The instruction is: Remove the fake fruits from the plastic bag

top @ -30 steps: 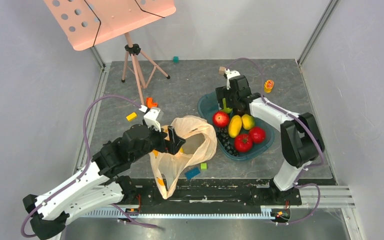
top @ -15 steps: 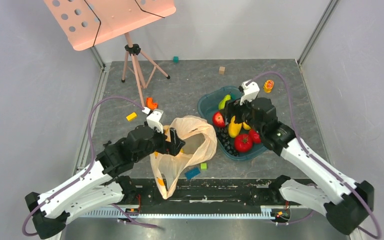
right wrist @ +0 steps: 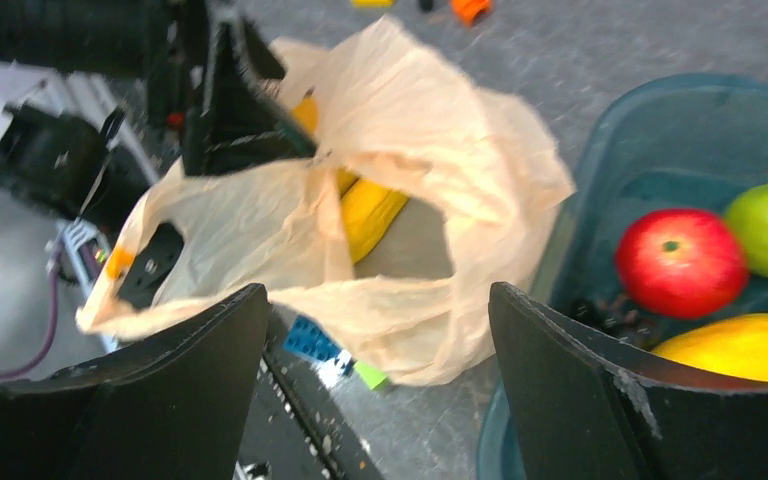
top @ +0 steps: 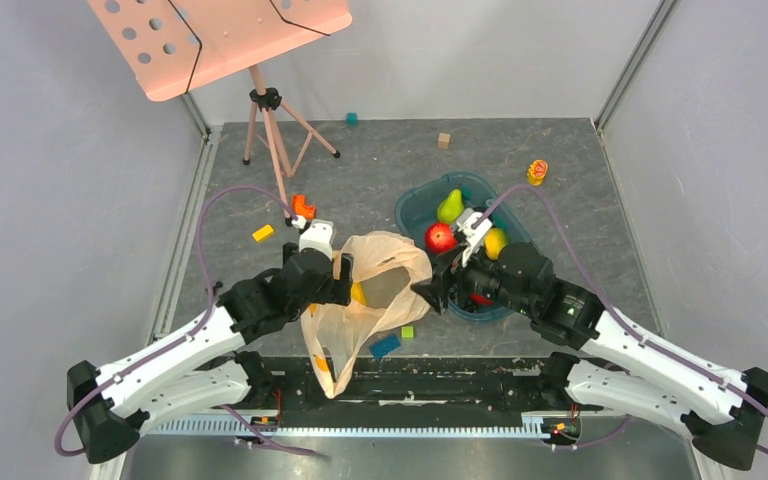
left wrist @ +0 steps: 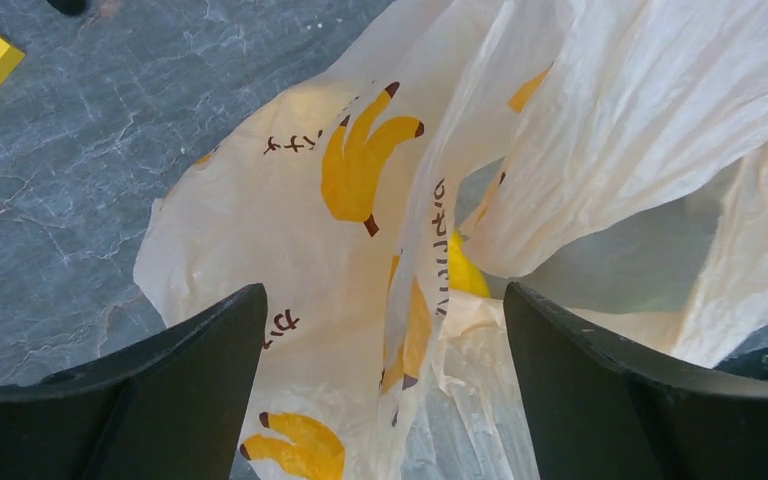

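The plastic bag (top: 385, 262), cream with printed bananas, lies crumpled and open-mouthed at the table's near middle. A yellow fruit (top: 359, 293) shows inside it, seen as a long yellow piece (right wrist: 370, 215) in the right wrist view. My left gripper (top: 345, 284) is open at the bag's left rim, its fingers wide on either side of a fold of the bag (left wrist: 290, 220). My right gripper (top: 436, 292) hangs open and holds nothing, just right of the bag (right wrist: 410, 170). A green pear (top: 450, 206), a red apple (top: 441, 237) and a yellow fruit (top: 496, 242) lie in the teal tray (top: 412, 205).
A pink music stand (top: 220, 30) on a tripod (top: 270, 130) stands at the back left. Small blocks are scattered: orange (top: 303, 206), yellow (top: 263, 233), teal (top: 351, 118), wooden (top: 443, 140). A blue brick (top: 385, 346) and a green one (top: 407, 332) lie by the bag's near edge.
My right arm has swung from the back of the tray, where the green pear now lies, over to the bag's right side. My left gripper shifted slightly along the bag's rim.
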